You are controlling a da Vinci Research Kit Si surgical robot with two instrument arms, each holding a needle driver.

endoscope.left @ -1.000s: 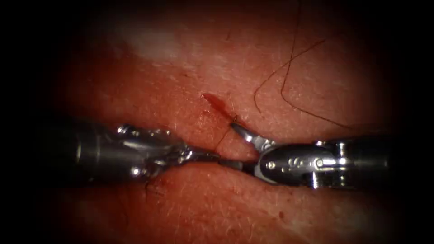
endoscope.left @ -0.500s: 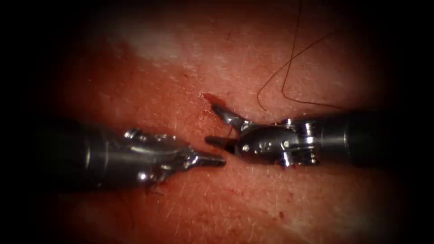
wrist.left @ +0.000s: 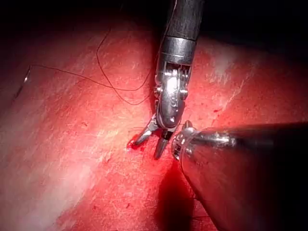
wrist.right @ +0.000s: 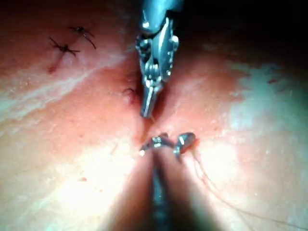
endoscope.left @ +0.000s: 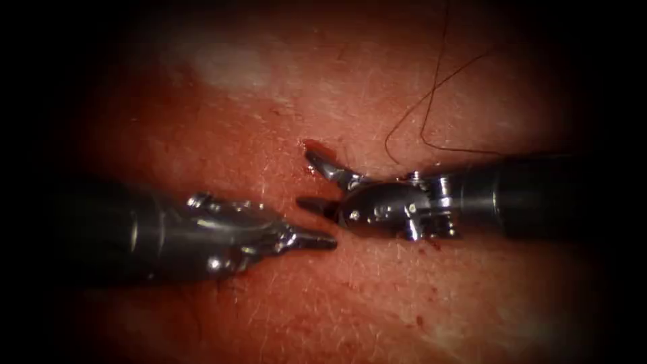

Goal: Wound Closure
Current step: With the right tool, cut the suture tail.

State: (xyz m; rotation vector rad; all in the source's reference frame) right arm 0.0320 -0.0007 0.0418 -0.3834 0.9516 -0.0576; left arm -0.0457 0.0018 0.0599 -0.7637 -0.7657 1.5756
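Spreading its jaws around the red cut, the right tool holds nothing; the left tool is pressed together, seemingly empty, while loose thread lies on the tissue.

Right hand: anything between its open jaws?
The right hand has its jaws open over the tissue, with red fluid by the upper jaw. No needle shows between them. Thread lies behind it.

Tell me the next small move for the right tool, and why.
Probably swing the right tool over to the thread lying on the tissue behind it: its jaws are open and hold nothing, by the red fluid. The left tool is shut, with nothing visible in it; I cannot place the needle.
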